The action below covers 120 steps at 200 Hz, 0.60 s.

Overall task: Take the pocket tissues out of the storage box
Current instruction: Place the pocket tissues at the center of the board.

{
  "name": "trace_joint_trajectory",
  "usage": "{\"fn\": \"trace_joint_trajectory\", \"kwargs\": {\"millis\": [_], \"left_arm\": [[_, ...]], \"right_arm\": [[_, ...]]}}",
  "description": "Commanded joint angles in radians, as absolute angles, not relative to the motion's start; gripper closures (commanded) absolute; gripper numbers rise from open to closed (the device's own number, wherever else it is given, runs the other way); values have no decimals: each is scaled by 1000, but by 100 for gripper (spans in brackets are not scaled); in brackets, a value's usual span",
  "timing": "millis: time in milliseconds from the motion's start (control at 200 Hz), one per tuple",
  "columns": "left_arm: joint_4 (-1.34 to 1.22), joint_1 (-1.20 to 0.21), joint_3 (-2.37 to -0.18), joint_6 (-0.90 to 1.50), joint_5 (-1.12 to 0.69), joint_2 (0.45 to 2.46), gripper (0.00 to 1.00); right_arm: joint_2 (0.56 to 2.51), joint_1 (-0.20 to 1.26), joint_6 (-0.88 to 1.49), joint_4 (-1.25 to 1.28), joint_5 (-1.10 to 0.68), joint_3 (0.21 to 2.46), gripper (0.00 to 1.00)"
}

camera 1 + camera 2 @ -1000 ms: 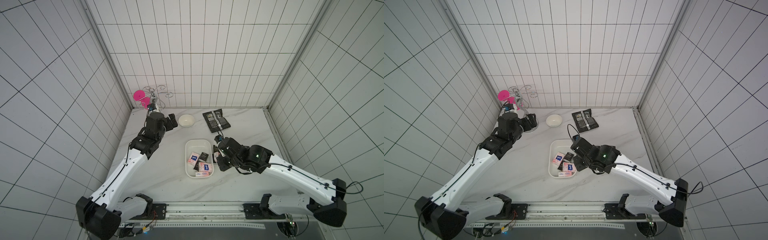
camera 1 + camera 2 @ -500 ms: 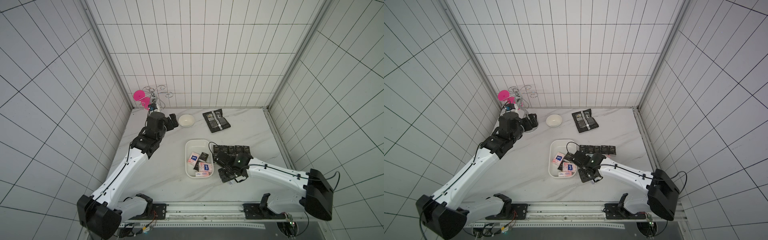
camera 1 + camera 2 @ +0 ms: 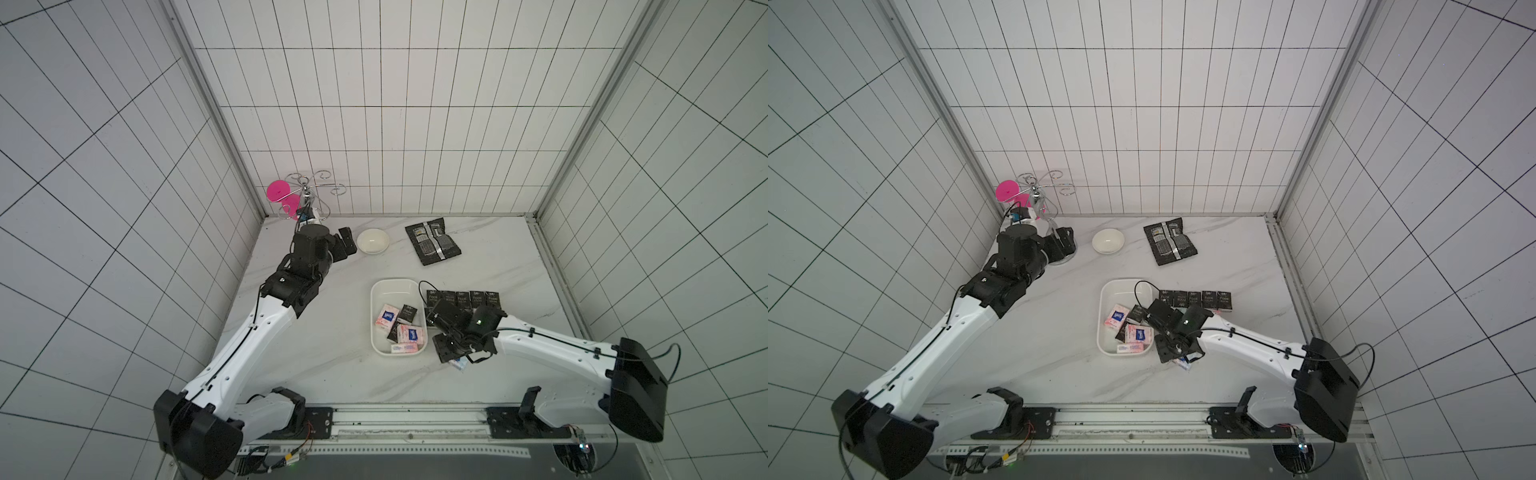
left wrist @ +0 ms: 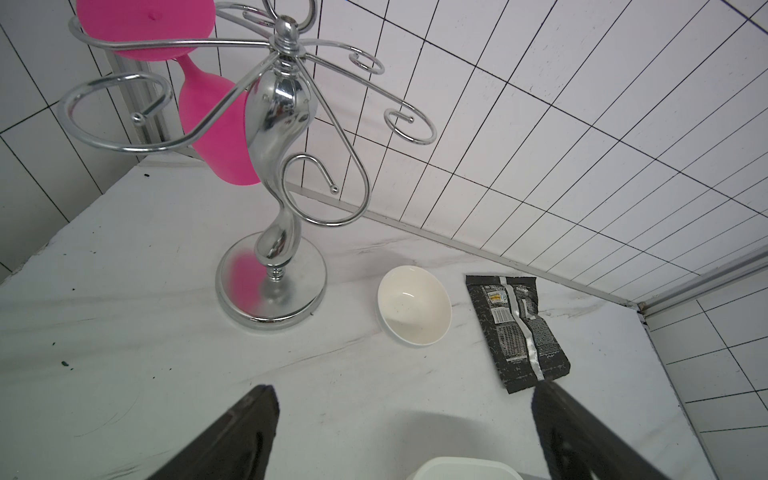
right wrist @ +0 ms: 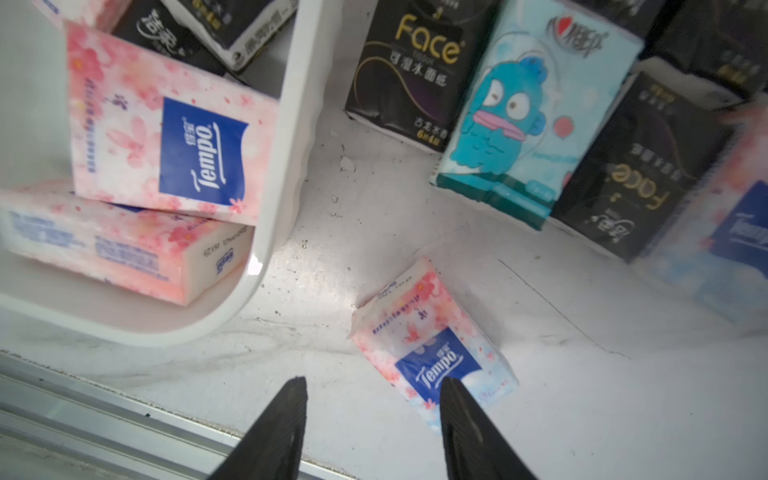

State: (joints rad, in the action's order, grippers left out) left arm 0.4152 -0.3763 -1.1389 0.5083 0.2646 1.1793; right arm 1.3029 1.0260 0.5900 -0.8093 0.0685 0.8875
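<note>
Both top views sit high over the front rail (image 3: 411,415), looking steeply down toward the back wall (image 3: 395,145), so the whole desk (image 3: 316,353) fits in. Left wrist cam hangs low near the back corner, facing the chrome glass rack (image 4: 276,108), white bowl (image 4: 415,307) and black foil pouch (image 4: 515,332), which the top views catch too. Right wrist cam is super close to the desk, right at the storage box (image 5: 297,104) corner.

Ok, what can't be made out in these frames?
- Count of pocket tissues in the storage box: tiny and overlapping in both top views; the right wrist view cuts the box off.
- Blurred pink packet: smeared and cut by the right wrist view's edge.
- Tempo packet by the right gripper: in both top views the right arm covers all but a corner.
</note>
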Motion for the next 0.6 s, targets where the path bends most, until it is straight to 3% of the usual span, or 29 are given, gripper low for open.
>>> {"fn": "trace_joint_trajectory", "kwargs": {"millis": [0,190,595], "left_arm": [[401,-371,-1144,510,259,1166,1],[400,-371,-1140,507,263,1167,2],[397,-371,-1137,503,266,1169,2]], "right_arm": [[1251,934,556,-861,62,867,44],[1204,835,568,-759,-25,728,41],[1236,784,538,-610,-101,636,39]]}}
